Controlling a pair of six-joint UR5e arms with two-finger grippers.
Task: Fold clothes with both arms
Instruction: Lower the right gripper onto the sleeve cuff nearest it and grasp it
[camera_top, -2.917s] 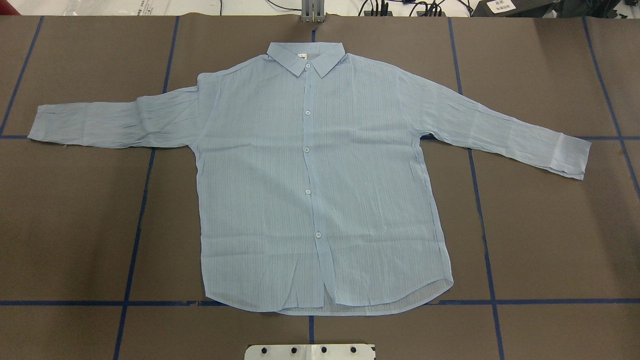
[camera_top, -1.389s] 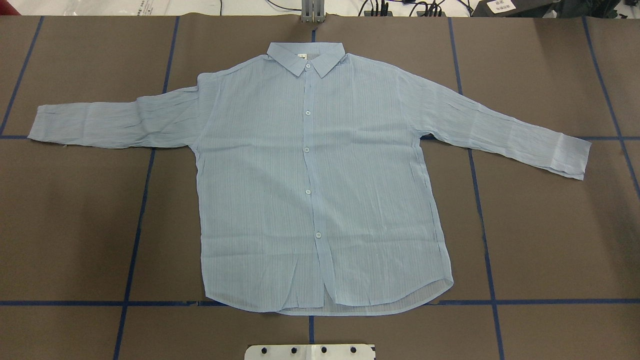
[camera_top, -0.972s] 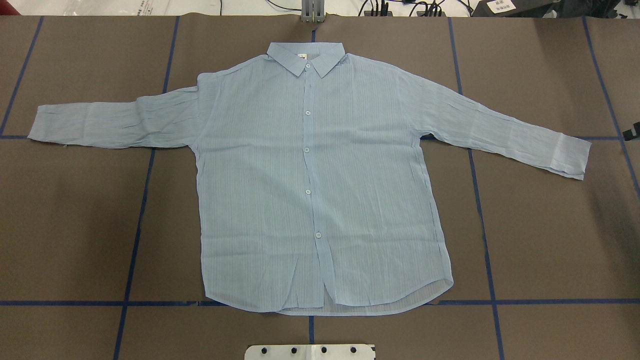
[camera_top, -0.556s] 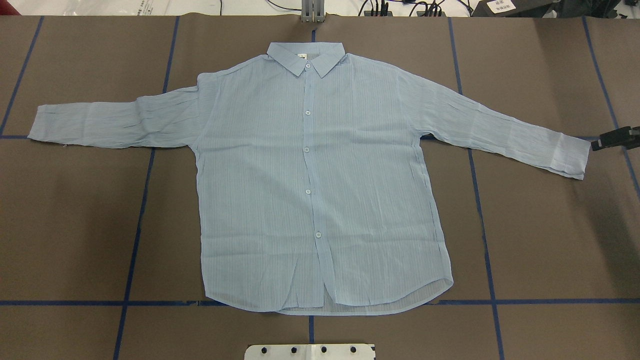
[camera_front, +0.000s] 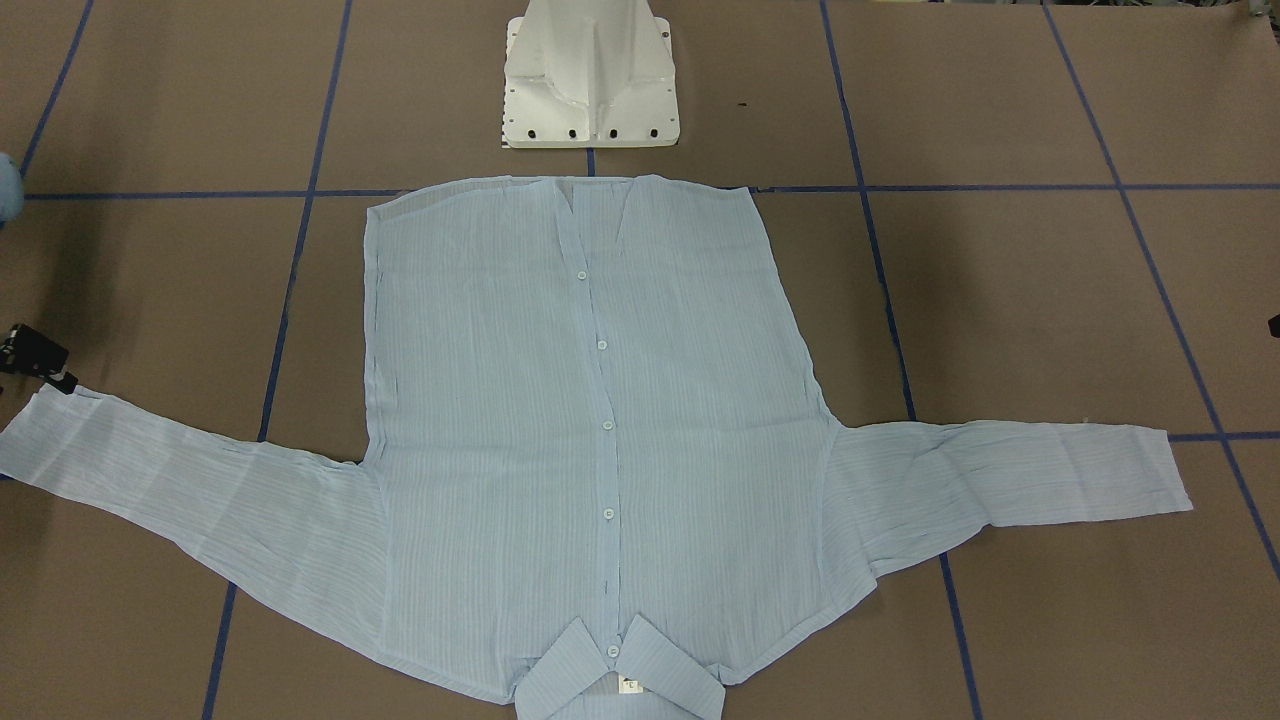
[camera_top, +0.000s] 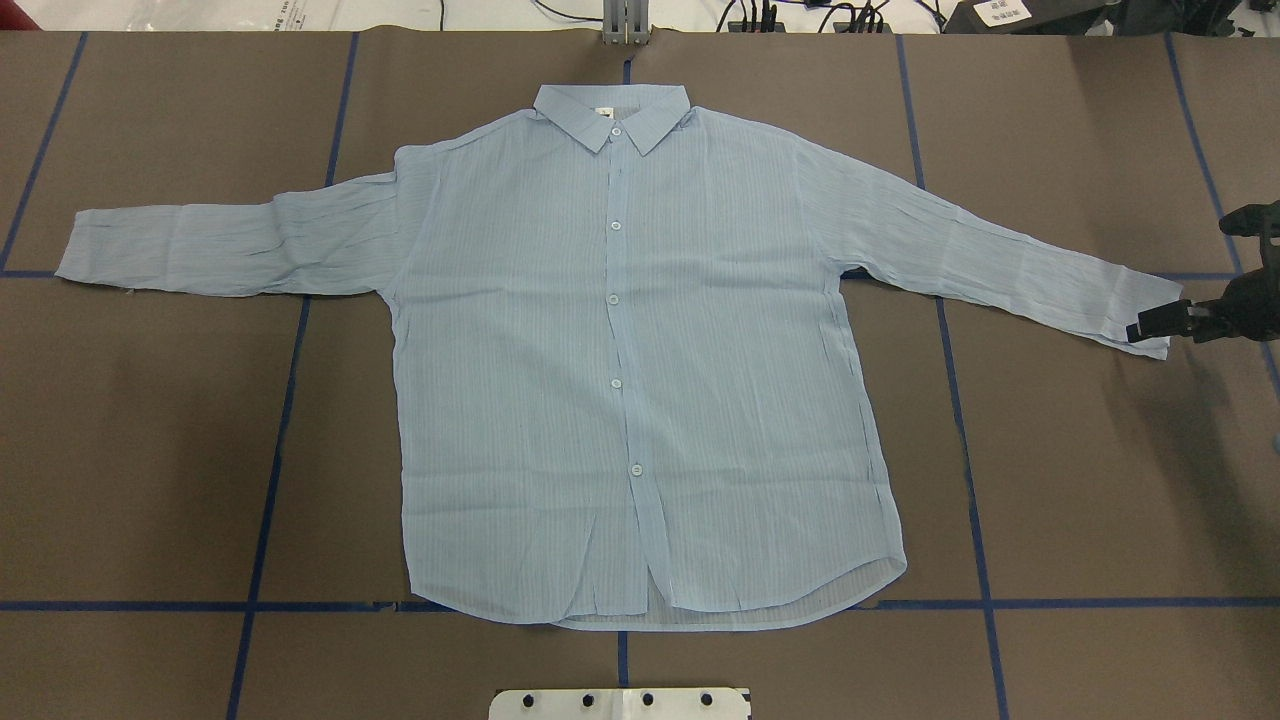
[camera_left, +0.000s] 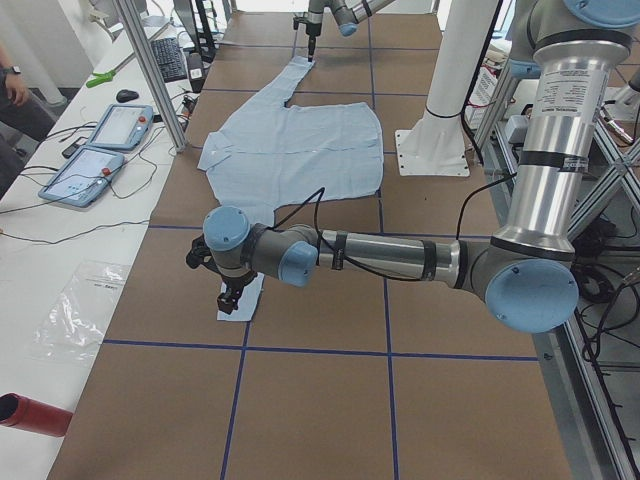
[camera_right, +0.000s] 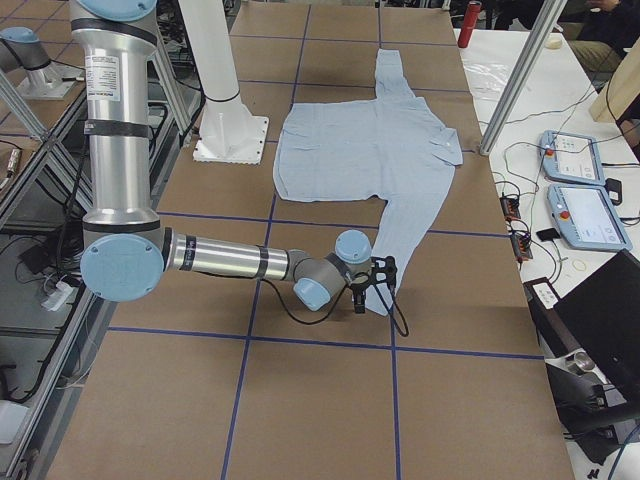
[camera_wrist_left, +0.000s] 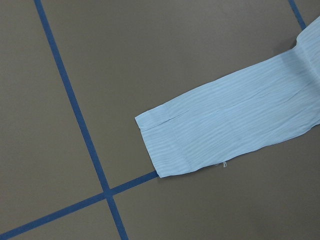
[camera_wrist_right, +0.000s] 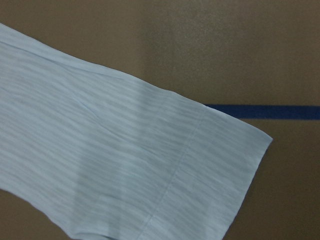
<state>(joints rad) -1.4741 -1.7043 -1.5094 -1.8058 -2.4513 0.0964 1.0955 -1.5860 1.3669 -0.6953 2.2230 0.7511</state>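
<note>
Thin, finely striped pale blue shirt (camera_top: 620, 350) lies flat on my brown table (camera_top: 150, 450). Right gripper (camera_top: 1142, 329) at one crinkled cuff (camera_top: 1145, 298), left gripper (camera_left: 231, 297) above the other; the left is holding nothing, and I cannot tell the right's grip.

Left arm (camera_left: 390, 258) and right arm (camera_right: 215, 255) are shiny silver tubes with light blue joint caps (camera_left: 530, 298), loose black cables (camera_left: 321, 195) (printed labels (camera_right: 105, 70) too), white bolted pedestal (camera_front: 590, 60).

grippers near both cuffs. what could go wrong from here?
1. The pale blue thin striped button-up shirt lies flat on the brown table cover; the right gripper at the right-side cuff may pinch only the top layer or slide off.
2. The left gripper looks higher above the left-side cuff; an uneven lift could skew the shirt.
</note>
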